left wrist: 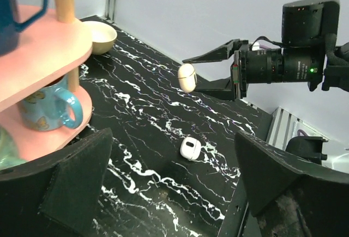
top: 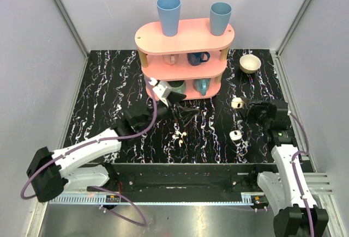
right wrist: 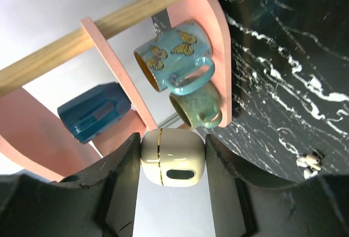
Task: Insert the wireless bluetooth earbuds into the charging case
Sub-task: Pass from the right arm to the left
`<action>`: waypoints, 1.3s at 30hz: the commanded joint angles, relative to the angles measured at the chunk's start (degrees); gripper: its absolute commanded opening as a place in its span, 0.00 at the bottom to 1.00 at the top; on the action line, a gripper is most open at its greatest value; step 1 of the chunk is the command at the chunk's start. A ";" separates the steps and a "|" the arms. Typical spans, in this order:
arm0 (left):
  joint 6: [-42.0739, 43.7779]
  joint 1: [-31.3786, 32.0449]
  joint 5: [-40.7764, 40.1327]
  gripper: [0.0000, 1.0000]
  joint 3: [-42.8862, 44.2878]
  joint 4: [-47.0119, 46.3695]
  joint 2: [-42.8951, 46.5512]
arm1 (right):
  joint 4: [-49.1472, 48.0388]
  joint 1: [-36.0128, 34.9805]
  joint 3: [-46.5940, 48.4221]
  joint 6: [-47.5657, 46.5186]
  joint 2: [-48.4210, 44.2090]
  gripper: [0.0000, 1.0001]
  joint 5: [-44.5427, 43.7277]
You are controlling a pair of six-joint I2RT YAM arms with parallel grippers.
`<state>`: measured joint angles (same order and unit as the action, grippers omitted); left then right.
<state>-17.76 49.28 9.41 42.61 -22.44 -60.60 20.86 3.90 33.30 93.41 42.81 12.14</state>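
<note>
The right gripper (right wrist: 172,145) pinches a cream charging case (left wrist: 187,77) above the table's (top: 109,95) right side. The left gripper (left wrist: 173,155) is spread wide, and the white earbuds (top: 178,137) lie mid-table.

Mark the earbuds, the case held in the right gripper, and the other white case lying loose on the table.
earbuds (top: 179,137): top view, middle of the pair.
held case (right wrist: 177,152): right wrist view, front face above the dark oval.
loose case (left wrist: 190,147): left wrist view, top of its shell.
</note>
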 commanded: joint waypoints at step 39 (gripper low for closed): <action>-8.61 8.56 -0.27 0.91 16.80 -36.19 -34.41 | -6.97 -3.55 8.18 4.15 -0.80 0.00 6.05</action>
<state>-24.97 57.58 6.90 55.53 -55.05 -93.54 17.21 0.73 38.11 98.80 41.98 16.19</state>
